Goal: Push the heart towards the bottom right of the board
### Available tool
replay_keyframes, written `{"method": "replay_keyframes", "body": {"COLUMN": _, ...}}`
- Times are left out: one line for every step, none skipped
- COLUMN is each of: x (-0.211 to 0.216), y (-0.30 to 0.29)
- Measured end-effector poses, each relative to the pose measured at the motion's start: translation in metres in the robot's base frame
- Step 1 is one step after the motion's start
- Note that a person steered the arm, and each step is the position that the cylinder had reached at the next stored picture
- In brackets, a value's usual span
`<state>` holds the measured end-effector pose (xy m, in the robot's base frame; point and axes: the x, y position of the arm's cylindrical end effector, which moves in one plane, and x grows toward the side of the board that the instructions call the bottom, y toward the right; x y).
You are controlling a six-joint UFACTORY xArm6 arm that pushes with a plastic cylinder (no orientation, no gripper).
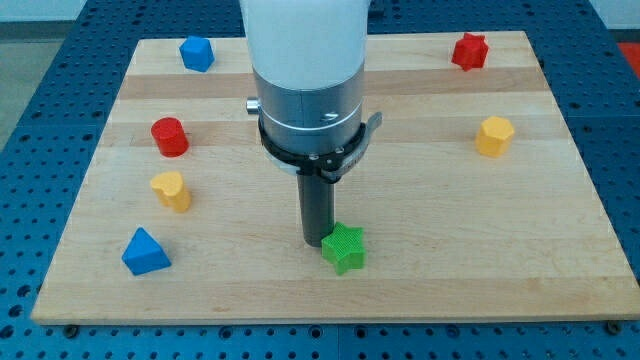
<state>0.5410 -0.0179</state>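
The yellow heart (pixel 171 190) lies on the wooden board (pixel 420 220) at the view's left, below the red cylinder (pixel 170 137) and above the blue triangle (pixel 145 252). My tip (pixel 317 242) is down on the board near the bottom centre, far to the right of the heart. It stands right against the upper left side of the green star (pixel 344 248), which hides part of the rod's lower end.
A blue block (pixel 197 53) sits at the top left. A red star (pixel 468 51) sits at the top right, and a yellow hexagon (pixel 494 136) lies below it at the right. The arm's white and grey body (pixel 308 90) rises over the board's top centre.
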Motion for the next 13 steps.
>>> {"method": "replay_keyframes", "body": {"x": -0.001, "y": 0.0}}
{"method": "replay_keyframes", "body": {"x": -0.016, "y": -0.003}}
{"method": "replay_keyframes", "body": {"x": -0.021, "y": -0.028}}
{"method": "replay_keyframes", "body": {"x": -0.019, "y": -0.064}}
{"method": "replay_keyframes", "body": {"x": -0.019, "y": -0.096}}
{"method": "replay_keyframes", "body": {"x": -0.019, "y": -0.127}}
{"method": "replay_keyframes", "body": {"x": -0.019, "y": -0.157}}
{"method": "replay_keyframes", "body": {"x": -0.02, "y": -0.179}}
{"method": "replay_keyframes", "body": {"x": -0.029, "y": -0.186}}
{"method": "replay_keyframes", "body": {"x": -0.045, "y": -0.186}}
{"method": "replay_keyframes", "body": {"x": -0.06, "y": -0.186}}
{"method": "replay_keyframes", "body": {"x": -0.071, "y": -0.186}}
{"method": "replay_keyframes", "body": {"x": -0.08, "y": -0.187}}
